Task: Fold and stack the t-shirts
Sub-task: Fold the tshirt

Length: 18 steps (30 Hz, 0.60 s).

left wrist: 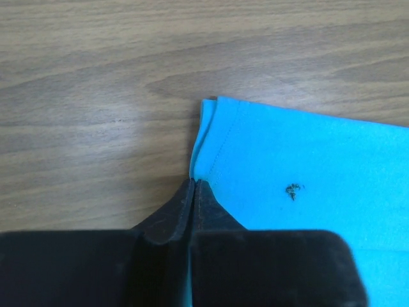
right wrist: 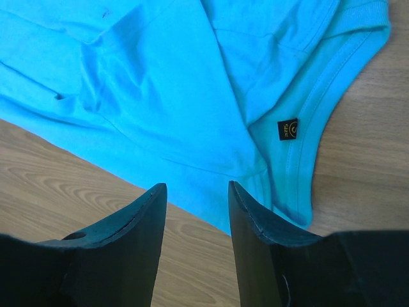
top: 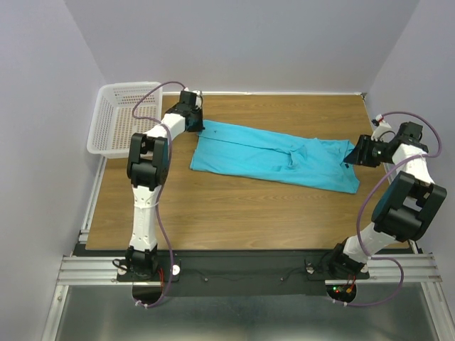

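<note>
At the t-shirt (left wrist: 307,173) hem, left tool (left wrist: 193,185) pinched closed.

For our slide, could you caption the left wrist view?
Left gripper shut at the blue t-shirt's hemmed corner.

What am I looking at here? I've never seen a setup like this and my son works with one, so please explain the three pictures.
Two robot arms are bolted at the near edge of a wooden table. One picture looks down from above; the other two come from cameras on each wrist, showing that arm's own black fingers.

A turquoise t-shirt lies spread out on the table, and a white basket sits at the far left corner.

The left gripper has its fingers pressed together right at the shirt's hemmed corner; whether cloth is pinched between them is hard to tell. The right gripper is open, at the shirt's neck end beside a small black label.
</note>
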Motion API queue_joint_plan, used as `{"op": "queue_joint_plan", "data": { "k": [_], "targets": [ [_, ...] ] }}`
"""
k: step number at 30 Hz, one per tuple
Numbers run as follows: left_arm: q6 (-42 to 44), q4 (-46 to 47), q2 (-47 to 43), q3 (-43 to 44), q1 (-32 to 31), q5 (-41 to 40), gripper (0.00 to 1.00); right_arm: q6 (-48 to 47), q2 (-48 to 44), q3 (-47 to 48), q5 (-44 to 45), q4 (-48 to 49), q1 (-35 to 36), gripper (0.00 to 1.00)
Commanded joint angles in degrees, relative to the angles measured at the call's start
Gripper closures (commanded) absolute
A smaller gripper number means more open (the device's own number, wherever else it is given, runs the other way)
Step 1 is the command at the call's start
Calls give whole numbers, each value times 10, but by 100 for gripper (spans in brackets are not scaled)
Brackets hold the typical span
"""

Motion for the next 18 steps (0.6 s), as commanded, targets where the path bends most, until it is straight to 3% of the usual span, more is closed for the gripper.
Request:
{"op": "queue_joint_plan", "data": {
  "k": [1,8,11,17,18],
  "targets": [
    [-14,-38,-54,-80,1,16,100,8,-26,10,-21,19,-4,51],
    [-77,4,-171,-253,9,28,100,7,-26,15,-39,19,-4,51],
    [-121,50,-241,-386,10,52,100,3,-21,13,-41,19,-4,51],
    [-170,101,-367,-527,-5,62,100,-16,-9,-1,-27,18,-3,51],
    [-170,102,-379,-527,-4,51,92,-20,-7,-4,-24,18,-3,51]
  ]
}}
